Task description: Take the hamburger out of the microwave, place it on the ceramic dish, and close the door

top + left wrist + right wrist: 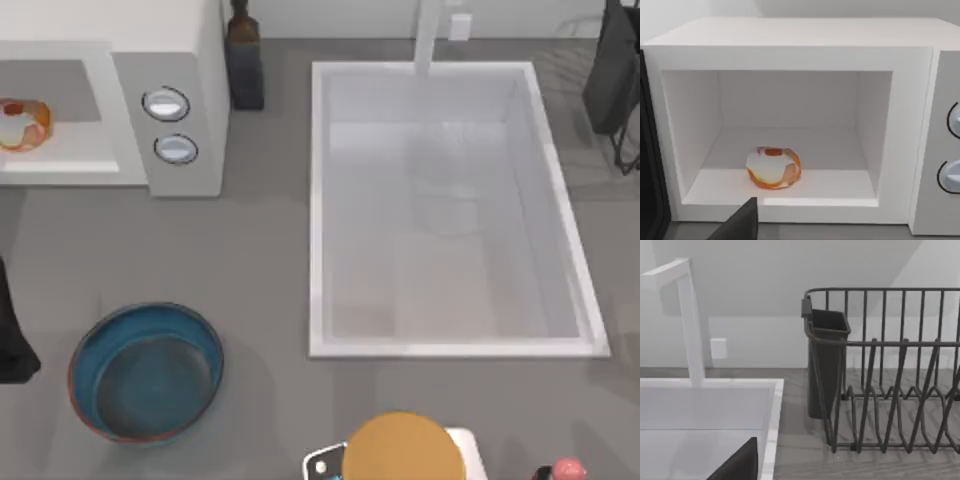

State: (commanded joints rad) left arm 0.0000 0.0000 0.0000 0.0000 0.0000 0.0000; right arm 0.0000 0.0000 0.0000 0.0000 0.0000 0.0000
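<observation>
Near edge of counter [260, 300], top view: one plain orange-tan disc [404, 447], flanked by one small white item on each side; one pink object [567, 468] at the lower right corner. Front left: one ceramic dish [146, 371], blue-rimmed, dark inside, holding nothing, resting well apart from the microwave. Left arm [12, 335]: one dark shape at the left edge, just beside the dish. Left pincer [737, 222]: one dark finger edge visible in the left wrist view, aimed at the cavity opening, short of the sill; spread or pressed together, cannot tell.

Centre right: one large white sink basin [450, 205], one white tap [428, 38] at its far rim.

Far left: one microwave [170, 70], cavity exposed, two round knobs [166, 104] on the grey panel. One hamburger [773, 167] inside, on the cavity floor, near the front sill, touching nothing else. One dark door [649, 165] edge at the cavity side in the left wrist view, swung open.

Far side: one dark bottle [243, 55] just beside the microwave. Far right corner: one dark wire dish rack [890, 375] with one dark cutlery cup [825, 365] hung on its end. Right pincer [737, 462]: one dark finger edge in the right wrist view, above the sink rim; state cannot be told.
</observation>
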